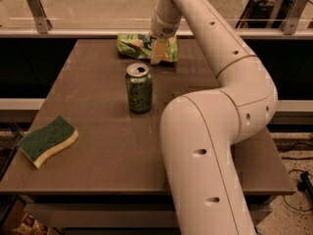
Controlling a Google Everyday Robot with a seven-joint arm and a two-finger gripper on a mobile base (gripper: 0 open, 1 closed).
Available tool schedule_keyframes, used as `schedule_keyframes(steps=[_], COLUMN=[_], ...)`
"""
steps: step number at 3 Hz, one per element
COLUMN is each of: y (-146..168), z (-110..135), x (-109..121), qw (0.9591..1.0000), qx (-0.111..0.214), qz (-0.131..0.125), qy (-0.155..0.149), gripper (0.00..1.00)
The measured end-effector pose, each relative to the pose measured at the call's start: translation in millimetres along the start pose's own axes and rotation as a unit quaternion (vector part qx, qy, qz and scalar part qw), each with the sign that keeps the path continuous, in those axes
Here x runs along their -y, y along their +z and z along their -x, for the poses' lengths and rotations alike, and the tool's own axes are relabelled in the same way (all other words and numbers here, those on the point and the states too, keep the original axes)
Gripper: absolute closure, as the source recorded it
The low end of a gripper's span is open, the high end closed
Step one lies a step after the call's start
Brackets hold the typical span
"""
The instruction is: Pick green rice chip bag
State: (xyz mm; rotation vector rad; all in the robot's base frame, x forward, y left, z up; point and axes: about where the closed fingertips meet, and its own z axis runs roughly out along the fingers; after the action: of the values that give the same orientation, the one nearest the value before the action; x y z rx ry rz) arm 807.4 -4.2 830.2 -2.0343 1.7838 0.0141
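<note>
Camera view: gripper [156, 57] at far-edge bag [132, 46]

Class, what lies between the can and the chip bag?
Bare table only, in the camera view; the gripper is at the bag itself, beyond the can.

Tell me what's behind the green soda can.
Behind the green soda can, near the far edge of the table, lies the green rice chip bag. The hand hangs over its right part, hiding that stretch; contact cannot be seen.
</note>
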Motion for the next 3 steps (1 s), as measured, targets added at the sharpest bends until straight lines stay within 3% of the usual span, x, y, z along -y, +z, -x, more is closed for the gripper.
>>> schedule_keyframes(steps=[1,2,3], y=[-0.7,3.8,3.9], z=[0.3,1.3,1.3], x=[0.2,0.9,1.0], qw=[1.0000,1.0000,1.0000], qx=[0.000,0.001,0.001], qz=[0.000,0.000,0.000], qy=[0.000,0.000,0.000], gripper=[0.88,1.00,1.00])
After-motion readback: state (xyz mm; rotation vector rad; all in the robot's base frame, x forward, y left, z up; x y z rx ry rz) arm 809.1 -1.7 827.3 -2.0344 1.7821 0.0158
